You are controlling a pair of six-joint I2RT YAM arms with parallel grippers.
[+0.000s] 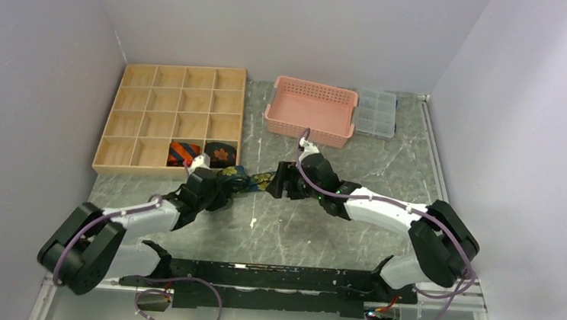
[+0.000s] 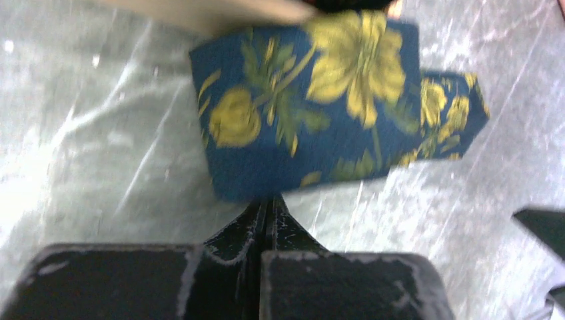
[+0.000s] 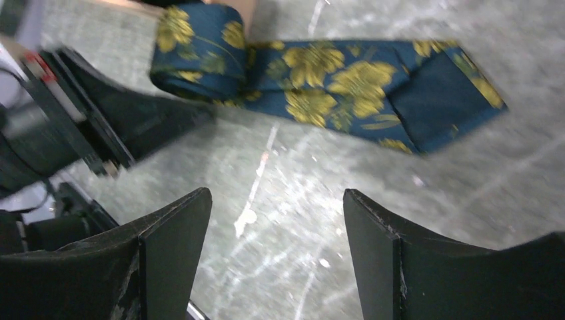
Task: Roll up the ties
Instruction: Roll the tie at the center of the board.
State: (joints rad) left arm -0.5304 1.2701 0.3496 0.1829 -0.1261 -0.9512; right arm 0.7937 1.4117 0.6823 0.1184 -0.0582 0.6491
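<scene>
The half-rolled floral tie (image 3: 320, 93) is lying on the desk (image 3: 466, 200), its roll sitting at the tip of the clenched left claw (image 2: 266, 207) and its tail facing the released right claw (image 3: 276, 197). The cloth is looking soft, light and slippery, so pinching the roll's sides seems safest.

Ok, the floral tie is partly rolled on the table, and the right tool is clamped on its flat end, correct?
Not quite. The floral tie is partly rolled on the table, but the right tool is open and short of its flat end, touching nothing. The right wrist view shows this.
</scene>
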